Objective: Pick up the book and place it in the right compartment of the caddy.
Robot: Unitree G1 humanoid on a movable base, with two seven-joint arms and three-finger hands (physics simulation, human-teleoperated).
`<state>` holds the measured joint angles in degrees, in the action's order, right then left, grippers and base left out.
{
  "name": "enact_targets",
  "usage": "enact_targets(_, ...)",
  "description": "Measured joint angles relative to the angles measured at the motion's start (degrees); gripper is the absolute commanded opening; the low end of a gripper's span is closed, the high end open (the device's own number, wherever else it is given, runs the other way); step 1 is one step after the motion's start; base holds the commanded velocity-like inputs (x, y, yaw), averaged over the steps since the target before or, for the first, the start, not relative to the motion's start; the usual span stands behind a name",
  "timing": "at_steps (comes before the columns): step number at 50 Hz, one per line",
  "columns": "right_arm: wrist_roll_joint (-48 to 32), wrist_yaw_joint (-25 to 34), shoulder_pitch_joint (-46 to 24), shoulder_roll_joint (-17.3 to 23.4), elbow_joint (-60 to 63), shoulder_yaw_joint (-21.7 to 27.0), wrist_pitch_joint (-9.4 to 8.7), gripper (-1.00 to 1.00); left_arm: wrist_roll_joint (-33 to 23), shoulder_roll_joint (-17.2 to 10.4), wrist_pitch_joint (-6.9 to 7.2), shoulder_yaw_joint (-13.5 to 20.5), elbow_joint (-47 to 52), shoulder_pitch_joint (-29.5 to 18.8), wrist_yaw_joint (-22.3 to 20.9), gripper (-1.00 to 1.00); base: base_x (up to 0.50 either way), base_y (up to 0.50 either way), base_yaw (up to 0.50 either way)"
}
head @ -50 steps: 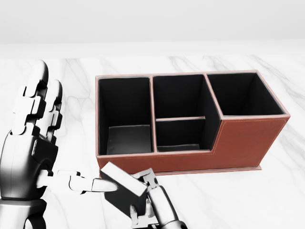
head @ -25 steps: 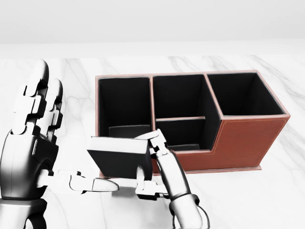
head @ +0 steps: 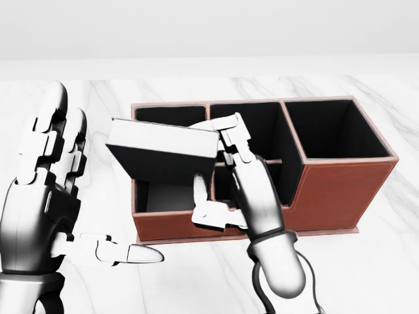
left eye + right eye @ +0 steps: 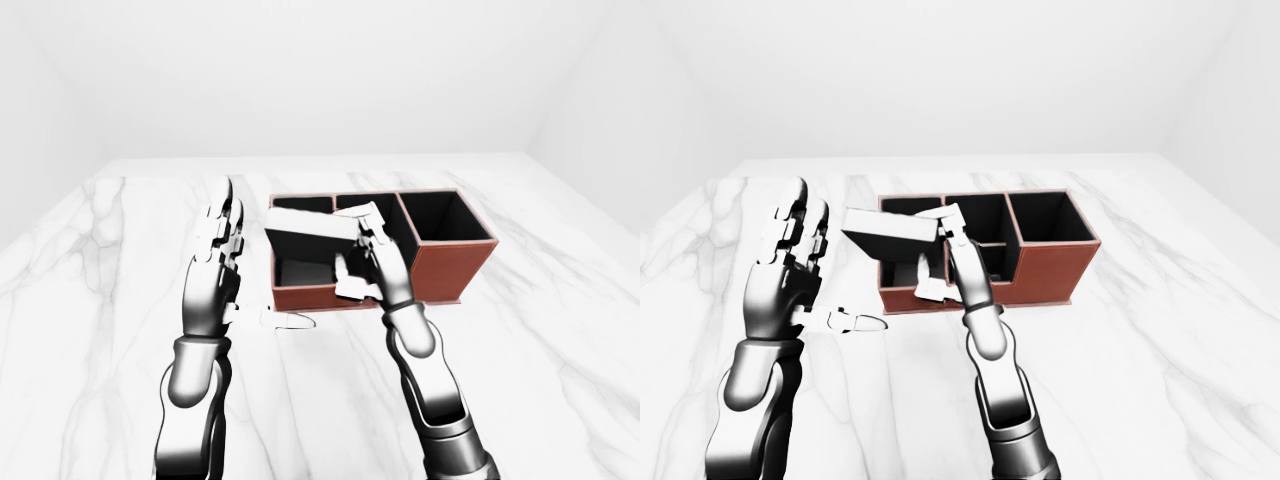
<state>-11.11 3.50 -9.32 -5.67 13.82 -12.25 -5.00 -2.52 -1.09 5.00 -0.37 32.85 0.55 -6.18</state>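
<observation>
We find the right hand grasping a dark, flat, rectangular book, held clear of the marble table over the left compartment of the brown leather-look caddy; its long axis runs left-right. All visible compartments are black-lined and empty. The left hand is released, fingers extended.

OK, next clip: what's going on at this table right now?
The robot's right hand grips a dark, flat book and holds it in the air over the left end of a reddish-brown, black-lined desk caddy on the white marble table. The caddy's tall right compartment shows nothing inside, so the book is not yet placed. The left hand stands open beside the caddy's left end, touching nothing.
</observation>
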Motion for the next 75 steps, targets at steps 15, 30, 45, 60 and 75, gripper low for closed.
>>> enact_targets(15,1.53,0.21,-6.78,2.16,0.92,5.15,0.00,-1.00,-0.03,-0.01,0.00,-0.01,-0.17,0.05,-0.08,1.00,0.00,0.00,0.00)
enact_targets(30,3.20,0.35,-12.30,4.87,0.21,9.17,0.00,-1.00,-0.17,-0.01,0.00,-0.09,-0.38,0.03,-0.11,1.00,0.00,0.00,0.00)
enact_targets(45,6.17,-0.25,-16.38,8.72,-0.58,13.38,0.00,-1.00,-0.43,0.03,0.00,-0.26,-0.14,-0.06,-0.07,1.00,0.00,0.00,0.00)
enact_targets(60,9.68,-1.56,-17.77,12.97,-3.46,17.46,0.00,-1.00,-0.43,0.02,0.00,-0.20,-0.41,-0.03,-0.09,1.00,0.00,0.00,0.00)
enact_targets(75,12.66,-2.58,-18.29,17.61,-9.47,21.51,0.00,-1.00,-0.48,0.01,0.00,-0.20,-0.46,0.01,-0.10,1.00,0.00,0.00,0.00)
